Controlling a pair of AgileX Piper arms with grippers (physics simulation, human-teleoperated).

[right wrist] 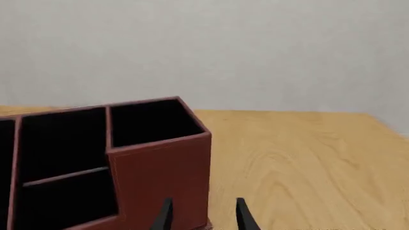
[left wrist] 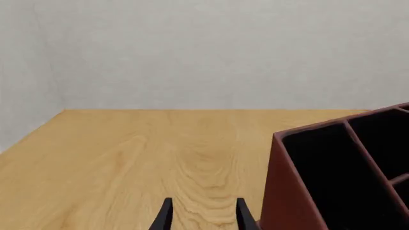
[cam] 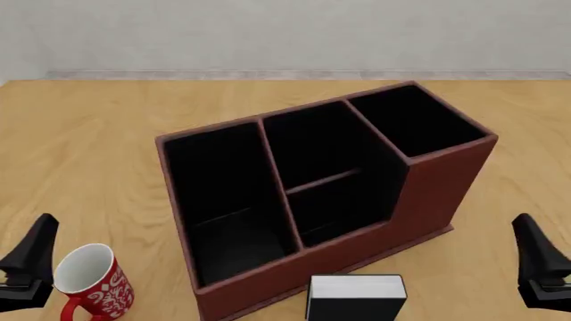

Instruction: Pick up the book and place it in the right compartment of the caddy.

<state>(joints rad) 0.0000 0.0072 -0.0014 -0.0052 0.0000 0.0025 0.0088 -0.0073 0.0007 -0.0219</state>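
Two grippers hang low at the near corners of the table, the left gripper and the right gripper both spread apart, holding nothing. The book stands just before the caddy, white edge up. The right compartment sits at its far right. A red mug rests near the left gripper.

A red mug with a white pattern and a white inside is seen standing upright on the wooden counter, near its front left corner. Behind the counter, a plain pale grey wall is shown.
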